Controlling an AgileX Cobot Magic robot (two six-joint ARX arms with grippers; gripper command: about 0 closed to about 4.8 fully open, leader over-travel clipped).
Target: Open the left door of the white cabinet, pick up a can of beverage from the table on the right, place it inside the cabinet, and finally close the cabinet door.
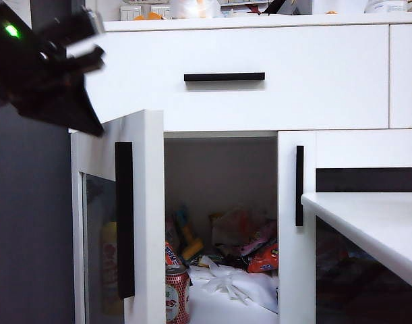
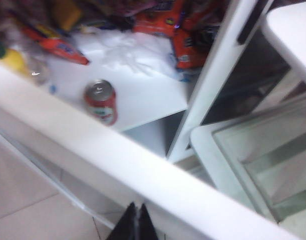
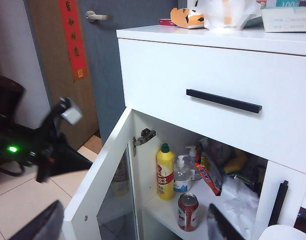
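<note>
The white cabinet (image 1: pixel 259 74) has its left door (image 1: pixel 148 202) swung open, the vertical black handle (image 1: pixel 124 219) facing outward. The red-and-white can of beverage (image 1: pixel 177 293) stands upright on the front of the shelf inside, also seen from above (image 2: pixel 101 101) and in the right wrist view (image 3: pixel 188 211). My left gripper (image 2: pixel 136 220) is shut and empty, just outside the open door's top edge (image 2: pixel 142 165); its dark arm (image 1: pixel 50 67) shows at the upper left. My right gripper (image 3: pixel 130 225) hangs open and empty, well back from the cabinet, facing the opening.
The table (image 1: pixel 374 223) juts in at the right, in front of the shut right door with its handle (image 1: pixel 299 185). A yellow bottle (image 3: pixel 165 172), clear bottles, snack packets (image 1: pixel 263 256) and a white bag (image 1: pixel 236 283) fill the shelf behind the can. Above is the drawer handle (image 1: pixel 224 77).
</note>
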